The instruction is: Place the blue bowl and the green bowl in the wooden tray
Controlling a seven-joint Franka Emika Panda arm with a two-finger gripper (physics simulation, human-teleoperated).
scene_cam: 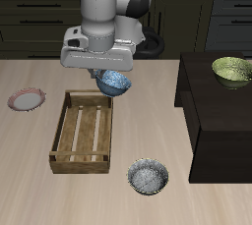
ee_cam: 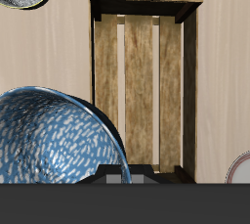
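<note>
Blue bowl (scene_cam: 114, 83) held tilted, pinched by fingers (scene_cam: 102, 76), above back end of wooden tray (scene_cam: 85, 131); green bowl (scene_cam: 232, 70) well apart.

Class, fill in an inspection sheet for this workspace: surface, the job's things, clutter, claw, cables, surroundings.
Surface: light wooden table; a dark raised block stands on one side.
Job's things: blue bowl is held in the air near the wooden tray's far end; the tray holds nothing; green bowl sits on the dark block.
Clutter: grey speckled bowl near the front edge; pink-rimmed plate beside the tray.
Claw: claw grips the blue bowl's rim.
Cables: nothing seen.
Surroundings: dark cabinets behind.
</note>
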